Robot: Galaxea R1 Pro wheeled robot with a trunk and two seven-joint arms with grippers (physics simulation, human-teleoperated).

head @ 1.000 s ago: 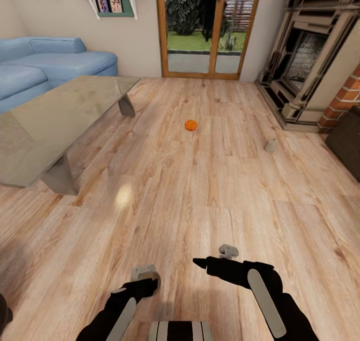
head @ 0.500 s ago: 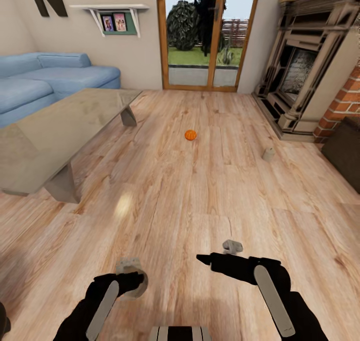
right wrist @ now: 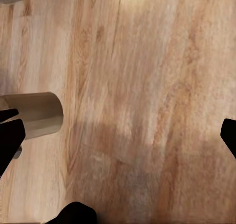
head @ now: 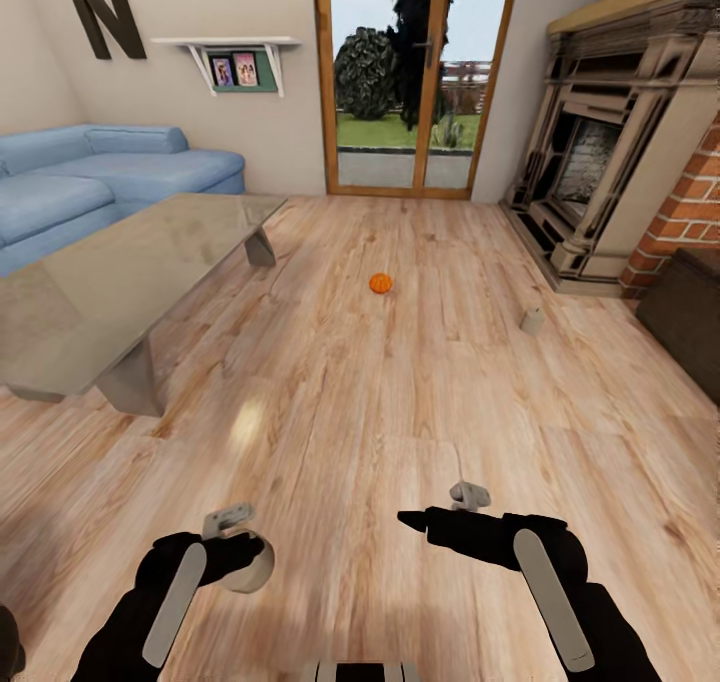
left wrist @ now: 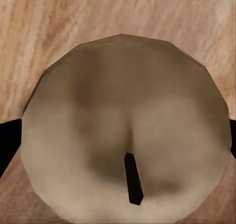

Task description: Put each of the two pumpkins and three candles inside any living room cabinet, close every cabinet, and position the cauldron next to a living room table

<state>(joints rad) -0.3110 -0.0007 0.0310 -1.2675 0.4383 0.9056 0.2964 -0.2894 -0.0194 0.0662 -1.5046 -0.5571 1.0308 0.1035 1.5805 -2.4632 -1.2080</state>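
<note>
One candle (left wrist: pixel 125 130) now sits clamped in the left gripper (head: pixel 238 552), swung outward since before, ready for the cabinet; right gripper (head: pixel 440 510) gapes empty.

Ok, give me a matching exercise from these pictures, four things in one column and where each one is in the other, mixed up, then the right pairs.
Things:
1. pumpkin
2. candle
3. sofa
4. fireplace

Places:
A. held in the left gripper
B. against the right-hand wall
C. on the open floor ahead, near the glass door
D. behind the glass-topped table

Pairs: 1-C, 2-A, 3-D, 4-B
</note>
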